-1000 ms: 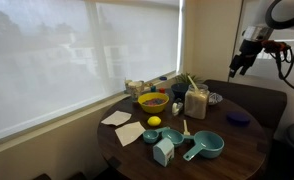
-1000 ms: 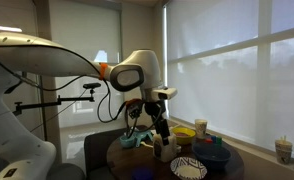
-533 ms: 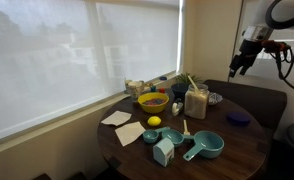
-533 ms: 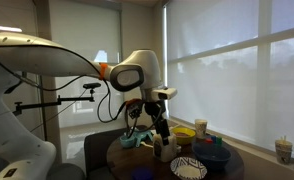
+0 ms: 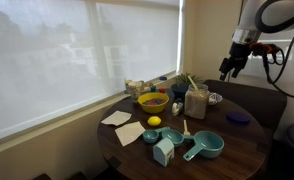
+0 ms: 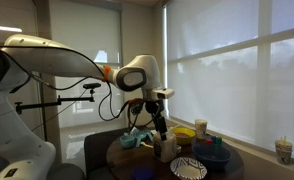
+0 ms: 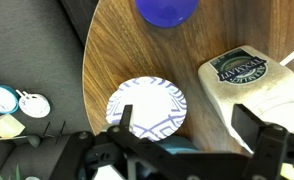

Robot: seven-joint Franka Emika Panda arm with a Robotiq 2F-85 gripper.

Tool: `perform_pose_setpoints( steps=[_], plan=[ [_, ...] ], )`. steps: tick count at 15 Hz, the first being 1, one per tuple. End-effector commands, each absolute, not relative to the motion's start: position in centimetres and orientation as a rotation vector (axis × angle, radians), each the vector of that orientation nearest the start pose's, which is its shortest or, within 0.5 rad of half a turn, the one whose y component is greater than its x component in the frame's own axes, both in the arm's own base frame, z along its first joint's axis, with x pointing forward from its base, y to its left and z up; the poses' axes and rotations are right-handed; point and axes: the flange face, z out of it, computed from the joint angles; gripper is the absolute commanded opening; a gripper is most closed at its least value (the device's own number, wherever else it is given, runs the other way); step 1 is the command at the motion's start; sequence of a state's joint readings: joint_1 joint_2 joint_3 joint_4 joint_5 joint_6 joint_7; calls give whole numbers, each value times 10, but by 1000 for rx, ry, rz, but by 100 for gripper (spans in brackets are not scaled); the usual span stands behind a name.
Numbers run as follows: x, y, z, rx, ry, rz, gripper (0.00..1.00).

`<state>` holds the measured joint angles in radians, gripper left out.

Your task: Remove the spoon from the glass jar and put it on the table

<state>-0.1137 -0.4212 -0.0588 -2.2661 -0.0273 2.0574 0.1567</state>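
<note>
While your fingers (image 7: 255,130) hang spread open, gripping nothing, high over the table's (image 5: 242,140) far edge, the spoon (image 5: 191,82) leans inside the jar (image 5: 196,103), its top poking above the rim. The jar stands back from the near edge, beside 1 yellow bowl (image 5: 152,101), well apart from your fingers.

Round table (image 5: 242,146) (dark wood) bears glass jar (image 5: 196,103), yellow bowl (image 5: 152,102).

Room interior. Lowered translucent blinds (image 5: 77,60) cover wide windows (image 6: 237,60), admitting diffuse daylight; pale wall (image 5: 212,40); dark upholstered seat (image 5: 257,100).
</note>
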Motion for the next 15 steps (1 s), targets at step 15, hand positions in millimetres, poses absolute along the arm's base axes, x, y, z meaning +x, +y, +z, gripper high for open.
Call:
perform_pose_setpoints(
  steps=[15],
  plan=[
    [550,-9,545,-2971,673,-599,100]
  ],
)
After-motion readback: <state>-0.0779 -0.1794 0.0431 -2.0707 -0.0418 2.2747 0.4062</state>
